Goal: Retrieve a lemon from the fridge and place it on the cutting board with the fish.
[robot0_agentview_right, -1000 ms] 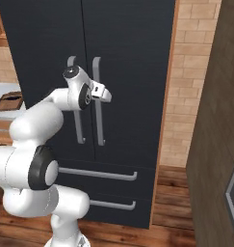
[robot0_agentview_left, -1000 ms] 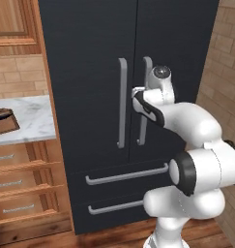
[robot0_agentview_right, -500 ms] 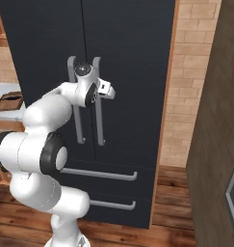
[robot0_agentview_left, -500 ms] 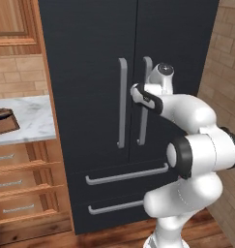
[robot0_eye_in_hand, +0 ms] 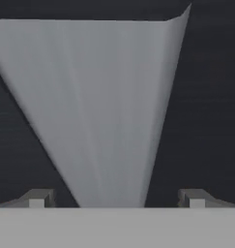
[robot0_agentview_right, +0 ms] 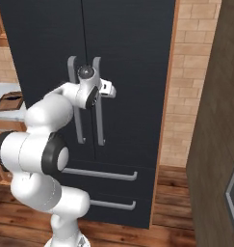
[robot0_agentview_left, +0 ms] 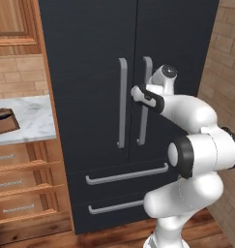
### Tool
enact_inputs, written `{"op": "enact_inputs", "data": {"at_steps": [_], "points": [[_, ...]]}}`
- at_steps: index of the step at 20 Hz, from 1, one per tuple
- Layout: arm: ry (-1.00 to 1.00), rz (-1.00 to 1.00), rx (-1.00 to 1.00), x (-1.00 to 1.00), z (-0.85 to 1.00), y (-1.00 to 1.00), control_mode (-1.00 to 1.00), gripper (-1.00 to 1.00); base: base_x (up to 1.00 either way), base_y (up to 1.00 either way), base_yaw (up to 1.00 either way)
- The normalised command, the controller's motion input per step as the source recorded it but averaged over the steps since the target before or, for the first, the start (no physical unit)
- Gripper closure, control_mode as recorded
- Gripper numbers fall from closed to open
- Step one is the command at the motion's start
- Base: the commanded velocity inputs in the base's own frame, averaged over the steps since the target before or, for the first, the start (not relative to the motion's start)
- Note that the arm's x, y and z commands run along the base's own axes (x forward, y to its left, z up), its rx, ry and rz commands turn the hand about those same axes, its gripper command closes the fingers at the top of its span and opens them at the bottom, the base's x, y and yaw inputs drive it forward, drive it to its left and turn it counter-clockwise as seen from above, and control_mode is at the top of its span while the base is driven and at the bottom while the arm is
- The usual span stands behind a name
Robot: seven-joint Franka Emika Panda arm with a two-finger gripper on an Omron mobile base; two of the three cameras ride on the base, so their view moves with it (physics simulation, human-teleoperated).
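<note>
The fridge stands shut, both doors closed. The gripper, jaws spread wide, sits at the right door's grey bar handle. The cutting board lies on the marble table at left.

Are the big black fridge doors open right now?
No, both doors of the fridge are shut flat, and the open pincer is just reaching the grey handle.
</note>
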Motion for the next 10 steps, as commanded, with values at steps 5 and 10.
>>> {"op": "enact_inputs", "data": {"at_steps": [5,10], "points": [[-0.17,0.05,0.01,0.46,-0.26,0.0,-1.0,-1.0,0.0,0.0,0.0],[-0.11,0.0,0.0,0.43,-0.14,0.04,-1.0,1.0,0.0,0.0,0.0]]}}
